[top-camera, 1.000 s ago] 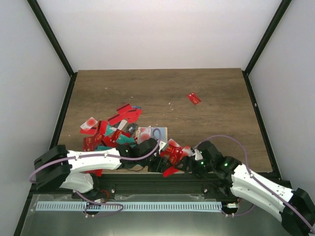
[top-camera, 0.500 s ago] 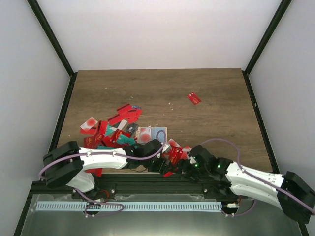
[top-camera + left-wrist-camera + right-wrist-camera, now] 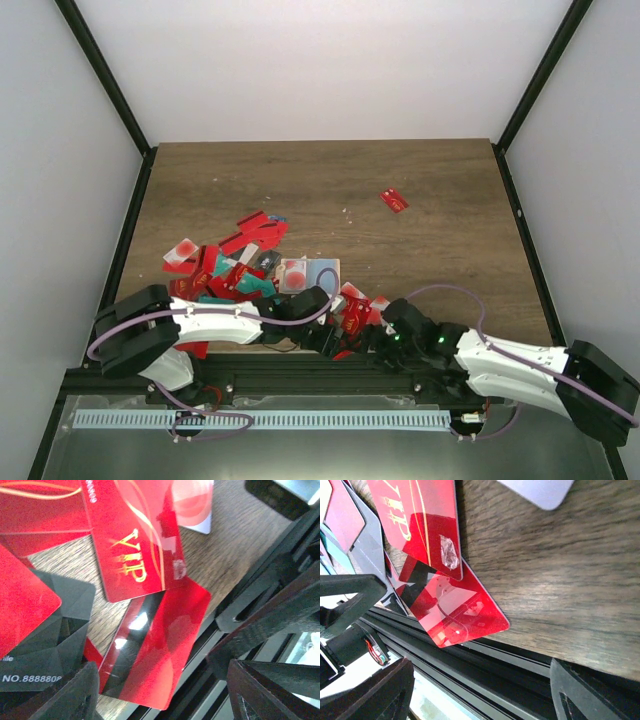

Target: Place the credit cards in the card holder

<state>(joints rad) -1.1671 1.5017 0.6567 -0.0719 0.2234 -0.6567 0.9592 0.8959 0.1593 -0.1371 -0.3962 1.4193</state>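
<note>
Credit cards [image 3: 232,262], mostly red, lie heaped on the left half of the wooden table. The card holder [image 3: 326,270] lies flat by the heap, light blue inside, with a white-and-red card on it. One red card with a black stripe [image 3: 160,640] sticks out over the table's near edge, partly under a red VIP card [image 3: 127,535]. My left gripper [image 3: 165,700] hangs open just above the striped card. My right gripper [image 3: 480,695] is also open, facing the same card [image 3: 455,610] from the other side. In the top view both grippers [image 3: 335,345] [image 3: 370,342] meet at that edge.
A single red card [image 3: 394,200] lies apart at the far right. A black card [image 3: 47,630] sits under the pile by my left finger. The black frame rail [image 3: 520,665] runs right below the table edge. A pale card corner [image 3: 537,490] shows on the wood.
Both arms have come down toward the near table edge and closer together. The left gripper moved slightly nearer, the right one moved left. The right jaws narrowed a little.
</note>
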